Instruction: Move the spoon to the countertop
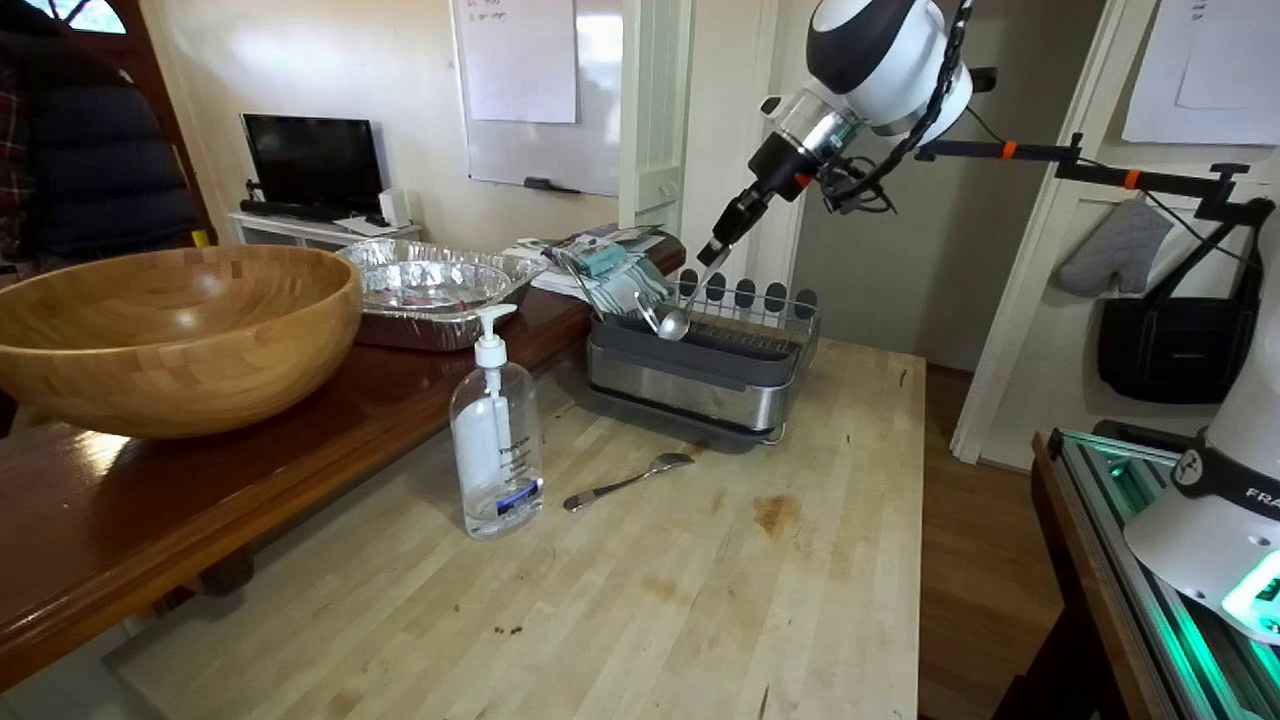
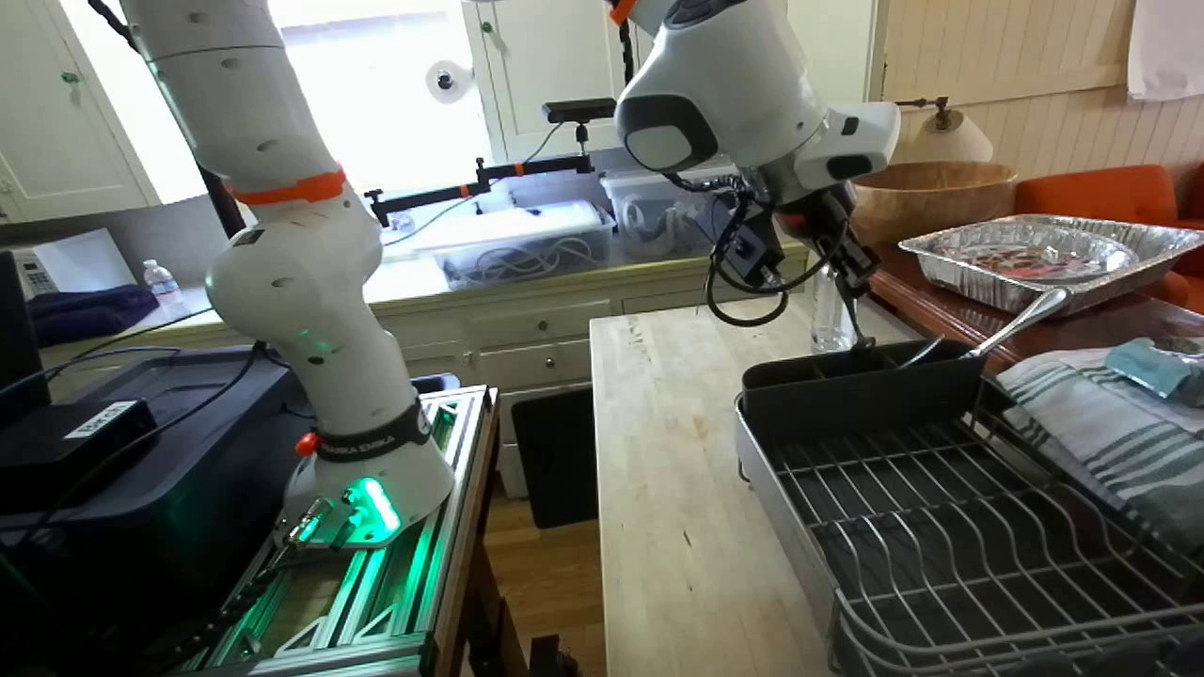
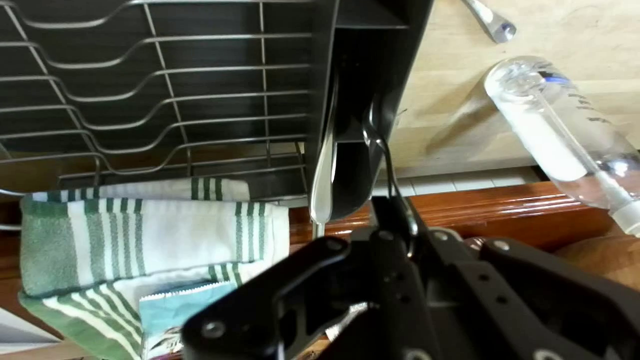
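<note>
Hand (image 1: 713, 252) clamped on spoon (image 1: 674, 323), bowl end down at cutlery holder (image 1: 690, 359), contact unclear. Another utensil (image 1: 630, 481) lies on the bench (image 1: 780, 600), near the pump bottle (image 1: 497, 440).

"That spoon (image 1: 674, 325) looks like polished metal."
"Yes, smooth and shiny. The claw (image 1: 714, 252), though, is dull and matt."
"And the counter (image 1: 800, 620)?"
"Planked wood, smooth, low in sheen, stained in patches."
"The ledge (image 1: 250, 490) gleams more."
"Glossy, varnished-looking wood. The big bowl (image 1: 180, 370) is smooth wood, softly shining."
"And the dish rack (image 1: 690, 388)?"
"Brushed-looking metal, with a matt plastic caddy (image 2: 861, 400)."
"The tray (image 2: 988, 290) looks like crinkled, shiny foil."
"The towel (image 3: 180, 227) is matt woven cloth, and the pump bottle (image 1: 497, 445) clear, smooth plastic."
</note>
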Robot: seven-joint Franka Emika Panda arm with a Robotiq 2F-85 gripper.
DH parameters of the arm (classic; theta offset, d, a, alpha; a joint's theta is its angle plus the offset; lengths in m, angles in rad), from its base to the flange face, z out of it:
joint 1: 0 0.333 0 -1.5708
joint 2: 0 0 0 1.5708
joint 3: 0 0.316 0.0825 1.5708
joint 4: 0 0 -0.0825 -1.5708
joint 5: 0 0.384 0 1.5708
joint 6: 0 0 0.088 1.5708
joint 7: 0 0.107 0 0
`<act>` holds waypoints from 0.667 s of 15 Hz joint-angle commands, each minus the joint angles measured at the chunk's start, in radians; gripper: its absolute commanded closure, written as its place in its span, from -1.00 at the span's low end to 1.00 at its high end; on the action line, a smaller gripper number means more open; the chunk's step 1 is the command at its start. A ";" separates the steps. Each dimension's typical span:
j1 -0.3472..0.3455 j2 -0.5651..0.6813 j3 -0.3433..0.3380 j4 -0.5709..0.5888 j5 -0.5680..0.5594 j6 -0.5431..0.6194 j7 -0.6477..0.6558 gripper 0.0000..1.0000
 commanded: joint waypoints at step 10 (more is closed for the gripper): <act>0.045 -0.190 0.100 -0.125 -0.068 -0.004 -0.044 0.97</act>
